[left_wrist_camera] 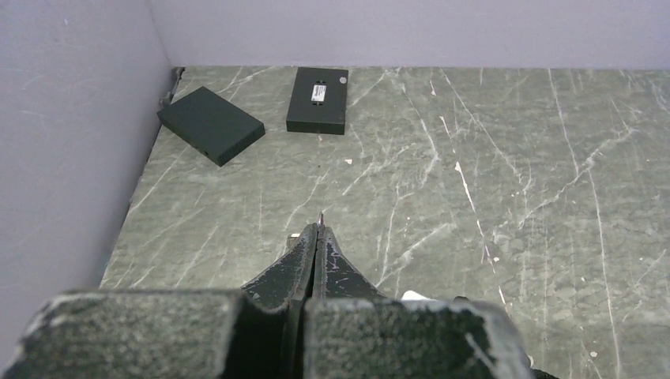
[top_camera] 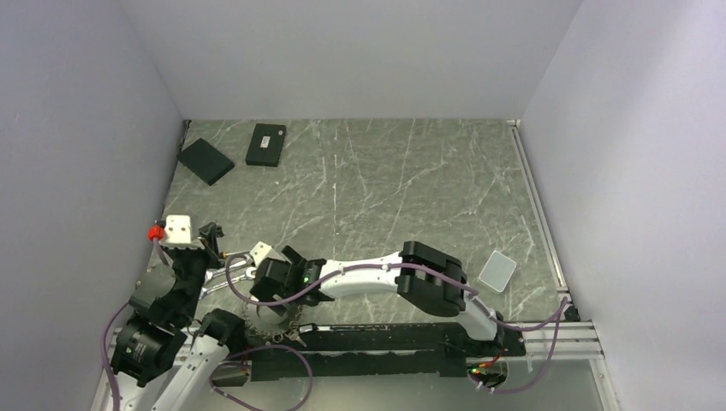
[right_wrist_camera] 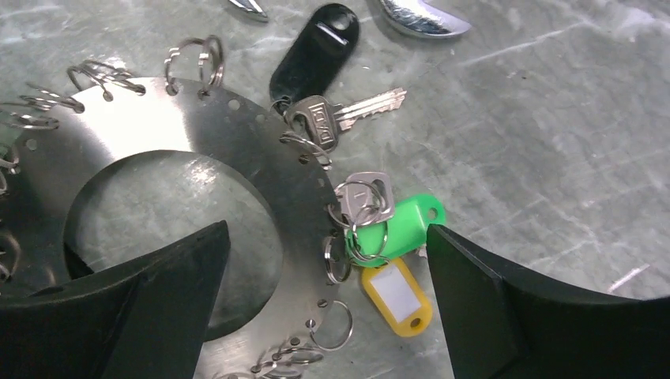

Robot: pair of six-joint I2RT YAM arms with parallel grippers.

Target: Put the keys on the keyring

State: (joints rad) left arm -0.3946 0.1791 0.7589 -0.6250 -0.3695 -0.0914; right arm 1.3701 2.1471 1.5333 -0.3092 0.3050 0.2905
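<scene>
The keyring (right_wrist_camera: 237,142) is a flat silver metal ring with small holes and several small split rings round its edge; in the top view (top_camera: 267,325) it lies near the table's front edge. A silver key (right_wrist_camera: 348,110) on a black tag and a smaller key (right_wrist_camera: 365,197) with a green tag (right_wrist_camera: 399,229) hang at its right side, next to a yellow tag (right_wrist_camera: 397,294). My right gripper (right_wrist_camera: 325,237) is open, its jaws either side of the ring's right edge and the tags, low over them (top_camera: 274,300). My left gripper (left_wrist_camera: 318,230) is shut; a thin point sticks out between its tips.
Two flat black boxes (top_camera: 205,160) (top_camera: 266,144) lie at the far left corner, also in the left wrist view (left_wrist_camera: 210,124) (left_wrist_camera: 318,99). Two silver wrenches (top_camera: 240,261) lie between the arms, their chrome ends (right_wrist_camera: 419,16) beyond the ring. A clear plastic piece (top_camera: 497,271) lies at the right.
</scene>
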